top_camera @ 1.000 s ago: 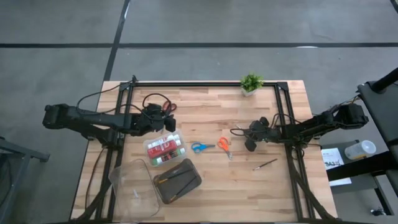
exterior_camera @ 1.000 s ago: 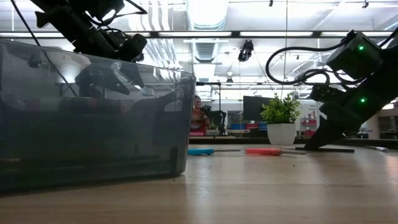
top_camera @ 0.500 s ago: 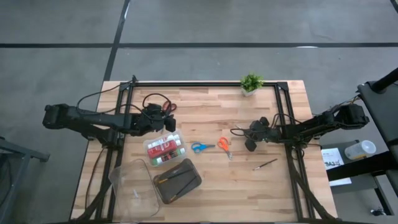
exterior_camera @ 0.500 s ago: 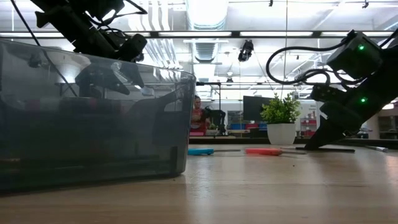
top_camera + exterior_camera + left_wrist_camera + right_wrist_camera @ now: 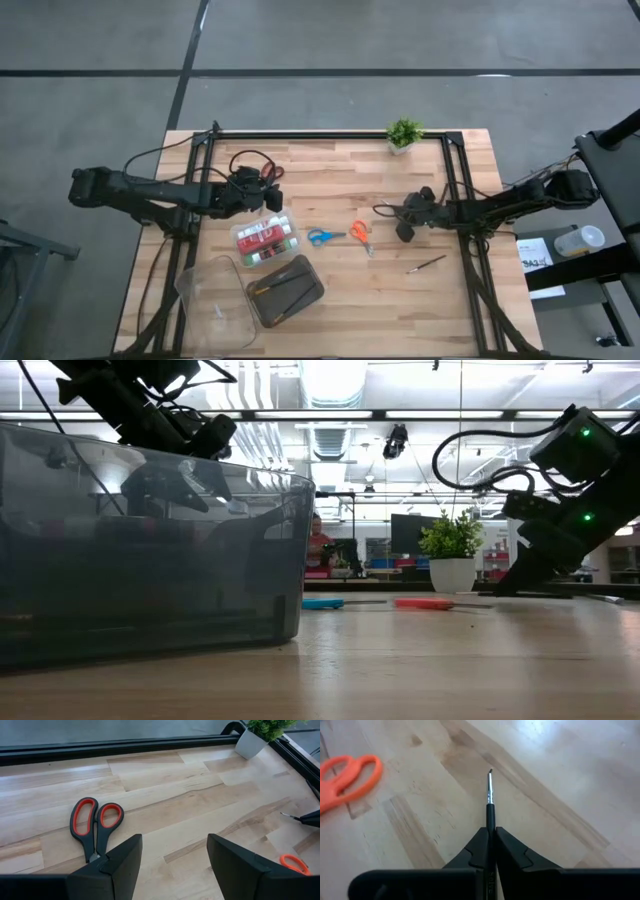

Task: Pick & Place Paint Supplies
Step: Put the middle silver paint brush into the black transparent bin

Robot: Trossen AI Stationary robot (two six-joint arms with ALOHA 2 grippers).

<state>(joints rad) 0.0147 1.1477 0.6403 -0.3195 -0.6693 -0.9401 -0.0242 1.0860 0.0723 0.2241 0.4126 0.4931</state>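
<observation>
Two arms low over table: right pincer (image 5: 491,851) clamps brush (image 5: 490,800); left pincer (image 5: 172,857) wide.

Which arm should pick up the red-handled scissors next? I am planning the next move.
Probably the left. Its open left gripper hangs right over the red scissors and holds nothing. The right gripper is shut on a brush and sits farther off, near the orange scissors.

three scissors (image 5: 320,237), two loose brushes (image 5: 426,264)
</observation>
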